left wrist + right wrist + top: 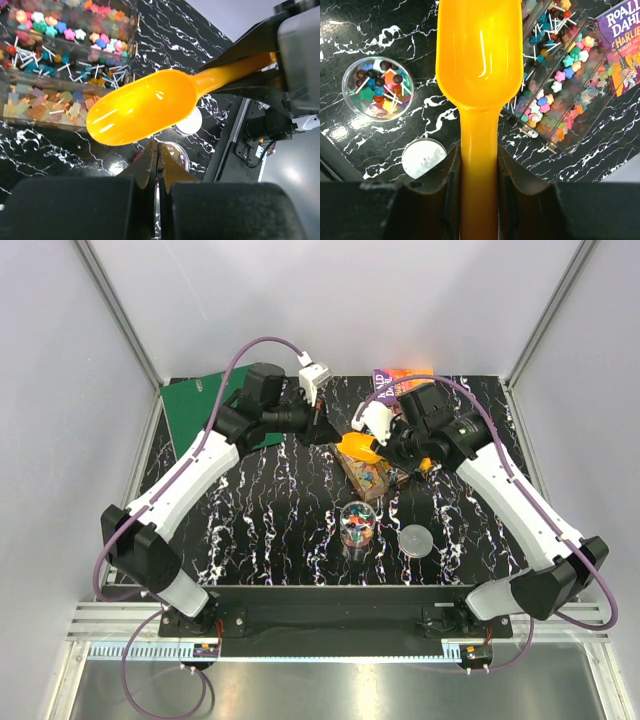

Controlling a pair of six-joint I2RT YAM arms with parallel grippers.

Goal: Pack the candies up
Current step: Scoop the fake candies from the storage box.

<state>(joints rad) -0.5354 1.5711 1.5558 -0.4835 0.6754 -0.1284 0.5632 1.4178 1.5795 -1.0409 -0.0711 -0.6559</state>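
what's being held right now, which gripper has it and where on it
The right gripper holds the yellow scoop by its handle, just behind the bowl. The left gripper is shut on nothing.

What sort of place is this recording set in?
Probably a lab test cell, not a shop or home. Plain grey panels on aluminium posts enclose a black marbled table. The left arm and right arm are bolted at its near edge, and a divided candy tray is staged on it.
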